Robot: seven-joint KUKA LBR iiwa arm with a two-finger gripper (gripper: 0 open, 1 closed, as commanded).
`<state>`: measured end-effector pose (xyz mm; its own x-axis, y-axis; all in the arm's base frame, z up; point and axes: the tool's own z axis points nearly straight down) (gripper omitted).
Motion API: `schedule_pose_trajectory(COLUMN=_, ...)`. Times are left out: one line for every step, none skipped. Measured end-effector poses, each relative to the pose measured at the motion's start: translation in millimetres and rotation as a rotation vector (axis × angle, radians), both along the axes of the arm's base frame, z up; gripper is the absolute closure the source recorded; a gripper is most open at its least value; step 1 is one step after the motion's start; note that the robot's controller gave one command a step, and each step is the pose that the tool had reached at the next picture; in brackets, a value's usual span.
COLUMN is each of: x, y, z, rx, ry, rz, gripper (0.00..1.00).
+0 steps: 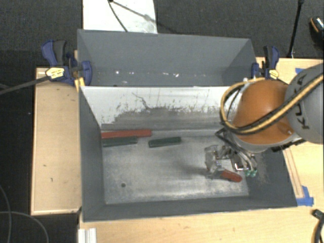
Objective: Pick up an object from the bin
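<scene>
One small red piece [233, 177] lies on the floor of the bin [152, 178], toward its near right corner. My gripper [221, 167] hangs low over it; open or closed, I cannot tell. Nothing looks lifted, so I judge the grasp and raise remain.

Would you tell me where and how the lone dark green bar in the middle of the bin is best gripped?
Probably at its middle, across the narrow width, from straight above: the dark green bar lies flat with nothing touching either long side.
</scene>
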<state>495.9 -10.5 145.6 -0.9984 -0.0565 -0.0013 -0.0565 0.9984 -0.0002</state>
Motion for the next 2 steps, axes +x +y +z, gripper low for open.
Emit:
schedule_pose_trajectory(x=-7.9, y=29.7, z=-35.2, rx=0.001, ry=0.005, rz=-0.222, gripper=1.00)
schedule_pose_trajectory(x=-7.3, y=29.0, z=-34.4, rx=0.001, ry=0.003, rz=-0.223, gripper=0.00)
